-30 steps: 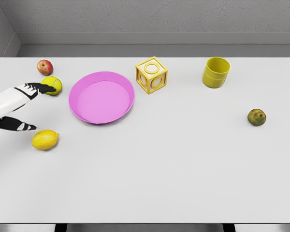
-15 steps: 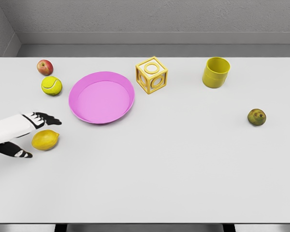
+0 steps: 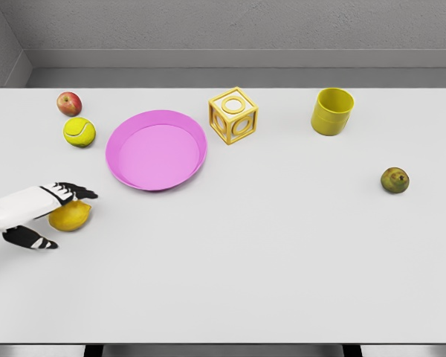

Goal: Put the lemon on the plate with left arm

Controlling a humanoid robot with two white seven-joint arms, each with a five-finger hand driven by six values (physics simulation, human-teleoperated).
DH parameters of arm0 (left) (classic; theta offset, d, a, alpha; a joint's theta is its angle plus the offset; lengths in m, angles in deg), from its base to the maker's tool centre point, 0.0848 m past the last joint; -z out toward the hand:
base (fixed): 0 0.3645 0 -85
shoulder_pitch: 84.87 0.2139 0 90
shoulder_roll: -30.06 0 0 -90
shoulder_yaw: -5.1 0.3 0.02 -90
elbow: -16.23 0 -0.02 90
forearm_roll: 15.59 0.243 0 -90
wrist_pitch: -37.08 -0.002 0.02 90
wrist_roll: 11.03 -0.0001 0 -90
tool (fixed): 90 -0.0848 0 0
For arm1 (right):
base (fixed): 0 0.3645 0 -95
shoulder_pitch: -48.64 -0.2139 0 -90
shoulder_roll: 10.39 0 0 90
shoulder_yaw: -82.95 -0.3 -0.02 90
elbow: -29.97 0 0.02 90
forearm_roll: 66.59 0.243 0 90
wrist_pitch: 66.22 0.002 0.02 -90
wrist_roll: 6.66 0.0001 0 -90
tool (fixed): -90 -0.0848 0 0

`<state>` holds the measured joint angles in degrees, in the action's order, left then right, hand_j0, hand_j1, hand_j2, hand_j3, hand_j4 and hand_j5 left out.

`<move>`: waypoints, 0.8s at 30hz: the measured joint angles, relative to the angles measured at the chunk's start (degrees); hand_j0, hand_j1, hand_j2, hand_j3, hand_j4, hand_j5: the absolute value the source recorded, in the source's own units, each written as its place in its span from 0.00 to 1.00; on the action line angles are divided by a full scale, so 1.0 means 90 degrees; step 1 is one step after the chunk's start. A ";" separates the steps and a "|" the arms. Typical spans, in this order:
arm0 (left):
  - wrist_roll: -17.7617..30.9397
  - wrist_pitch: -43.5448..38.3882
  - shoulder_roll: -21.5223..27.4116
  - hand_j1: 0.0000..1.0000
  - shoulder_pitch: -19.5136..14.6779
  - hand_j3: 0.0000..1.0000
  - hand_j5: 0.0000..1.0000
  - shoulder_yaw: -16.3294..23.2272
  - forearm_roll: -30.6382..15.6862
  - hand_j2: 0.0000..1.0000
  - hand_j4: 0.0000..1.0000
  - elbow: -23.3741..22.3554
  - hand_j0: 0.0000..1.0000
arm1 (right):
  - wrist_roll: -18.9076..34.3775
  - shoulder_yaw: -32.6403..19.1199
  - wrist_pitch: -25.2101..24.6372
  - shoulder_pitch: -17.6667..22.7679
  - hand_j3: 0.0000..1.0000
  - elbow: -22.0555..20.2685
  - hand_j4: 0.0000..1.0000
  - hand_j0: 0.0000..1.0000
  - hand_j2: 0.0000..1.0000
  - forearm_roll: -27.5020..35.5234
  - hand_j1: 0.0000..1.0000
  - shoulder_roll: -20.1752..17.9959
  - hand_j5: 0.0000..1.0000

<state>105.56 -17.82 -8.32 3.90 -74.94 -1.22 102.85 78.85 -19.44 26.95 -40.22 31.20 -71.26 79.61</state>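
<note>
My left hand (image 3: 48, 216) sits over the lemon (image 3: 70, 216), fingers apart, not clamped. Lemon on the table (image 3: 282, 260), near the pink plate (image 3: 157, 150), which holds nothing. Grasp, lift, placement all remain.

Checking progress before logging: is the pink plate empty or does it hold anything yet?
Empty. The pink plate shows only its bare inside; the lemon lies on the table left of it, under the left robot hand.

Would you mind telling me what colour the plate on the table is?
The plate is pink, seen clearly in the head view, the only one given.
</note>
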 measured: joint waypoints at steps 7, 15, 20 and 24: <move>-0.0011 0.0000 -0.0011 1.00 -0.0068 1.00 1.00 -0.0019 -0.0012 1.00 1.00 -0.0022 1.00 | 0.0000 -0.0001 0.0000 0.0000 1.00 0.0000 1.00 1.00 1.00 0.0000 1.00 0.0000 1.00; -0.0001 0.0001 0.0004 0.78 -0.0020 0.78 0.78 -0.0005 0.0027 0.78 0.78 -0.0013 0.78 | 0.0000 0.0000 0.0000 0.0000 1.00 0.0000 1.00 1.00 1.00 0.0000 1.00 0.0000 1.00; 0.0004 0.0000 0.0011 0.70 -0.0039 0.70 0.70 0.0011 0.0036 0.70 0.70 -0.0001 0.70 | 0.0000 -0.0001 0.0000 0.0000 1.00 0.0000 1.00 1.00 1.00 0.0000 1.00 0.0000 1.00; -0.0001 -0.0003 0.0007 0.66 -0.0010 0.66 0.66 0.0036 0.0023 0.66 0.66 -0.0002 0.66 | 0.0000 0.0000 0.0000 0.0000 1.00 0.0000 1.00 1.00 1.00 0.0000 1.00 0.0000 1.00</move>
<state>105.55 -17.84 -8.26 3.81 -74.62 -1.00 102.83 78.85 -19.44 26.95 -40.22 31.20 -71.26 79.61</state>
